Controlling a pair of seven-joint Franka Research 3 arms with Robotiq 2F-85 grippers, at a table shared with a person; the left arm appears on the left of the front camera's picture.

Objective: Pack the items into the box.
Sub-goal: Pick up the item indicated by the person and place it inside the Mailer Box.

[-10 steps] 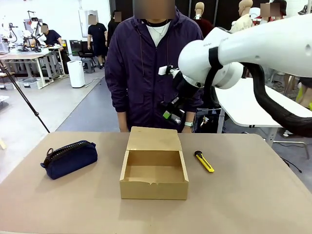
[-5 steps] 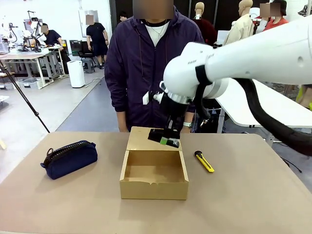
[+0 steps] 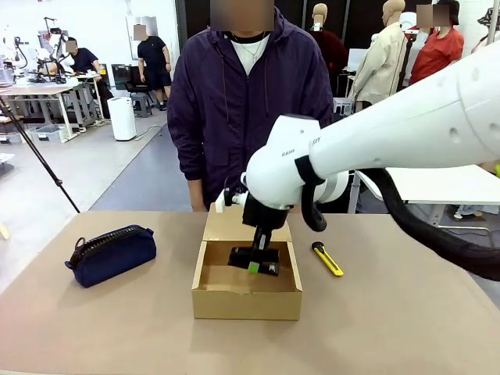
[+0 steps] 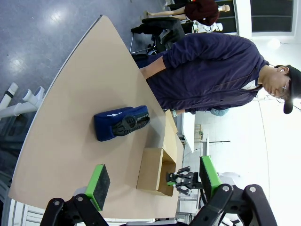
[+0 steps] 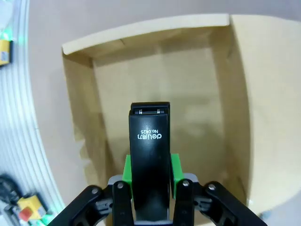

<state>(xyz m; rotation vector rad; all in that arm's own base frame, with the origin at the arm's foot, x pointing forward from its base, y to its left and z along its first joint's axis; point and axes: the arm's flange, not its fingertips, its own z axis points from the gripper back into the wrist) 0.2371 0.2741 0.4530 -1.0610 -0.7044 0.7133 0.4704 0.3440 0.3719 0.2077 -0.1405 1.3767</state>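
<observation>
The brown cardboard box (image 3: 246,304) lies mid-table with its flap lid folded back toward the person. My right gripper (image 3: 255,261) reaches down into it, shut on the small black stapler (image 3: 253,258). In the right wrist view the stapler (image 5: 149,150) sits between the green pads just above the box floor (image 5: 193,84). The navy zip pouch (image 3: 111,254) lies on the table left of the box, and the yellow-and-black utility knife (image 3: 327,258) lies to its right. My left gripper (image 4: 154,181) is open and empty, high above the table, looking down on the pouch (image 4: 121,123) and box (image 4: 149,169).
A person in a dark purple jacket (image 3: 246,117) stands at the far edge right behind the box. The white right arm (image 3: 375,148) spans the table's right half. Bare tabletop (image 3: 391,328) lies in front of and beside the box.
My right arm has swung left and down with the stapler, from high behind the box, over the lid, into the box. The pouch, knife and box have not moved.
</observation>
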